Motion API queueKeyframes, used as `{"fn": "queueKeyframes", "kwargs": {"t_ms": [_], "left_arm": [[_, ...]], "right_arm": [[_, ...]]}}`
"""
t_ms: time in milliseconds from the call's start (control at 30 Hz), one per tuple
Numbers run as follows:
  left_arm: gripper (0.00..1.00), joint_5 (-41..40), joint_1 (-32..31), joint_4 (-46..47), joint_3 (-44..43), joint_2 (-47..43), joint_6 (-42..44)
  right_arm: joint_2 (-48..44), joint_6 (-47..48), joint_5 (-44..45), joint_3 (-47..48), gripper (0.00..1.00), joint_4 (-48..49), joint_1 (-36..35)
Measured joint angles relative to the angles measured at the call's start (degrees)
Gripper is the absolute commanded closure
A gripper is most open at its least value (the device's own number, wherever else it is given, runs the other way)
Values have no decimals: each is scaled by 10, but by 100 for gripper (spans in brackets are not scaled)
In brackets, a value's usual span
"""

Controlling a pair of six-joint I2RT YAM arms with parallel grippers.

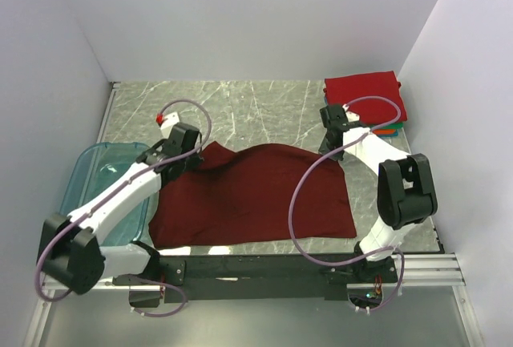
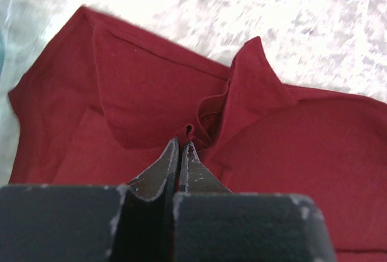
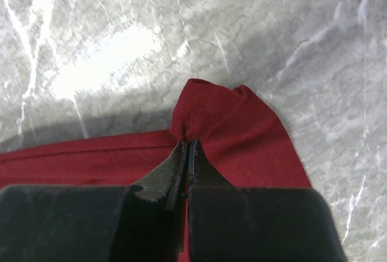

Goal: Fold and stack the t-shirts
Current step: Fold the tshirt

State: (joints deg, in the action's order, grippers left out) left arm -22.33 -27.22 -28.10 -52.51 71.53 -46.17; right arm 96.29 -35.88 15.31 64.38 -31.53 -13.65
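- My left gripper is clamped tight on a puckered fold of the dark maroon soft-cloth t-shirt, at its far left edge beside a turned-over flap.
- My right gripper is clamped the same way on the shirt's far right corner, with cloth bunched at the tips.
- The shirt lies spread on the grey marble-patterned tabletop between my arms, its left side near the translucent teal plastic bin.
- A bright red folded shirt tops the stack in the far right corner.
- I judge the step to be folding the far edge toward me. I should lift both pinches level and together, hold the edge taut, and lay it square on the near hem.
- The left flap may crease under, so I should tension it flat first.
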Motion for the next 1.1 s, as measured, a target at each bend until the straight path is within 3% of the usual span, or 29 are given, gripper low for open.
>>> {"fn": "queueKeyframes", "kwargs": {"t_ms": [733, 1100], "left_arm": [[100, -9, -50, -123, 105, -230, -129], [100, 7, -53, -164, 137, -290, -158]], "right_arm": [[-62, 28, 1, -55, 100, 9, -1], [-106, 40, -4, -97, 100, 10, -1]]}}
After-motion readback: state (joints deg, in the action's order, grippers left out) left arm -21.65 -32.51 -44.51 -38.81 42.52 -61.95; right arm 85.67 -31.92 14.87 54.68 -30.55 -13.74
